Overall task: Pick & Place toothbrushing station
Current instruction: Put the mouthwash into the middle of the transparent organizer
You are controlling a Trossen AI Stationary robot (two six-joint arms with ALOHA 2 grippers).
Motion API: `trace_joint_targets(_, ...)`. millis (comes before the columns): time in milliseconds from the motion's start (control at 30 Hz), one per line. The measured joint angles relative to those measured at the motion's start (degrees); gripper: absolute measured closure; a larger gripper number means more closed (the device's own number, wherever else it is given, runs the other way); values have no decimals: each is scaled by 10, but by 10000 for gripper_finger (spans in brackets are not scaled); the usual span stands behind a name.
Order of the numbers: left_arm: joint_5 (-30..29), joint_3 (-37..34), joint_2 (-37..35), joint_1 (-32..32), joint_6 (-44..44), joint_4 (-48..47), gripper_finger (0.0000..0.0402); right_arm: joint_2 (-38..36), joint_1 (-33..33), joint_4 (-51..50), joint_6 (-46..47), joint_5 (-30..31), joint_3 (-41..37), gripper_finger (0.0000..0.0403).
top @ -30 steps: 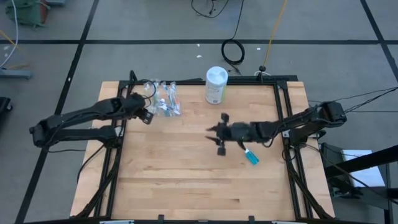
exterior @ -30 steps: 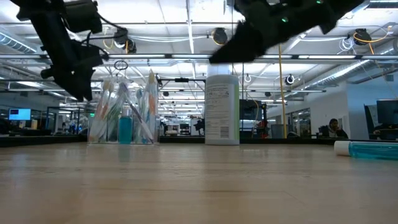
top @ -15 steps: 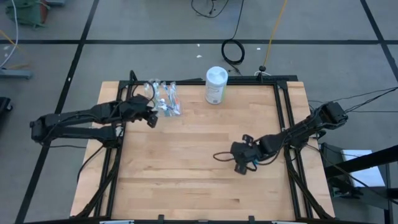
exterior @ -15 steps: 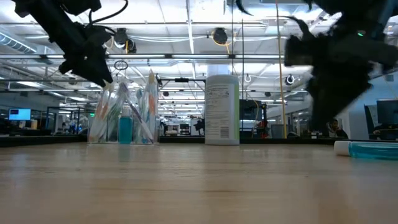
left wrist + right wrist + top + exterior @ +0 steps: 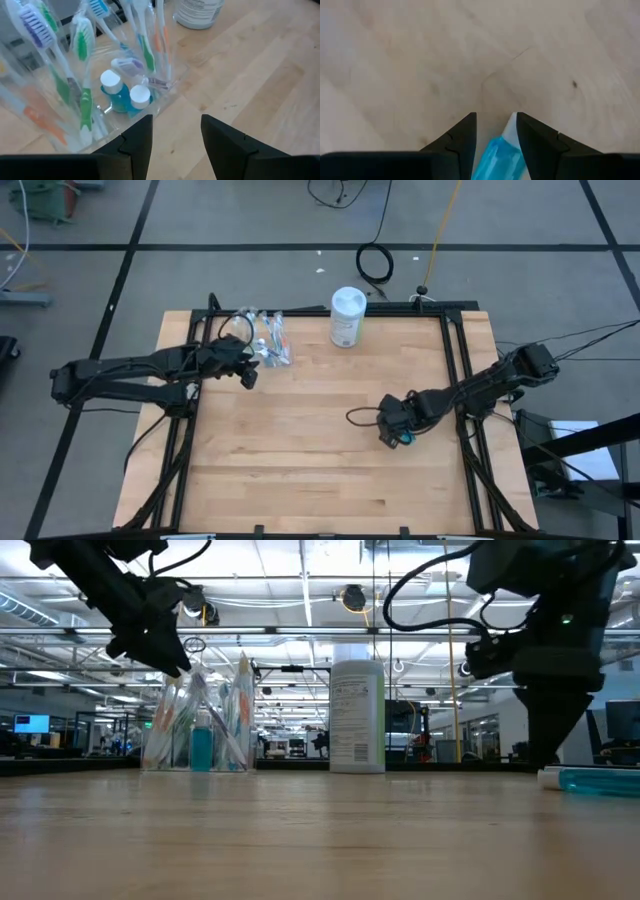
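Observation:
A clear plastic cup [image 5: 262,342] stands at the table's far left, holding several toothbrushes [image 5: 82,75] and two teal tubes with white caps [image 5: 120,92]. My left gripper [image 5: 246,373] hovers open just near of the cup, tilted down toward it [image 5: 175,137], touching nothing. A third teal tube [image 5: 595,780] lies flat on the table at the right. My right gripper [image 5: 396,436] points down over that tube [image 5: 496,157]. Its open fingers stand on either side of the white cap end [image 5: 511,124]; I see no touch.
A tall white canister with a pale green label [image 5: 347,317] stands upright at the far edge, right of the cup. Bare wood spreads across the table's middle and near half. Black frame rails [image 5: 462,370] run along the table's sides.
My right gripper has swung from the table's middle toward the right and near edge, sunk and rolled, and tipped to point down over the lying teal tube. My left gripper has shifted a little to the right and up beside the cup and tipped. No jaw has changed its gap.

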Motion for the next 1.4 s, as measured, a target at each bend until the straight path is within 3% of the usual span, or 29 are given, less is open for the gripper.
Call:
trace_joint_targets(300, 0, 0, 30, 0, 16, 24, 227, -21, -47, 3, 20, -45, 0, 273)
trace_joint_targets(567, 0, 0, 48, 0, 17, 29, 227, -25, -50, -26, 52, -60, -2, 273)
trace_joint_targets(1067, 2, 0, 48, 0, 31, 42, 227, -26, -50, 51, 62, -89, -83, 274)
trace_joint_targets(1400, 2, 0, 48, 0, 31, 42, 227, -33, -50, 98, 35, -89, -96, 314)
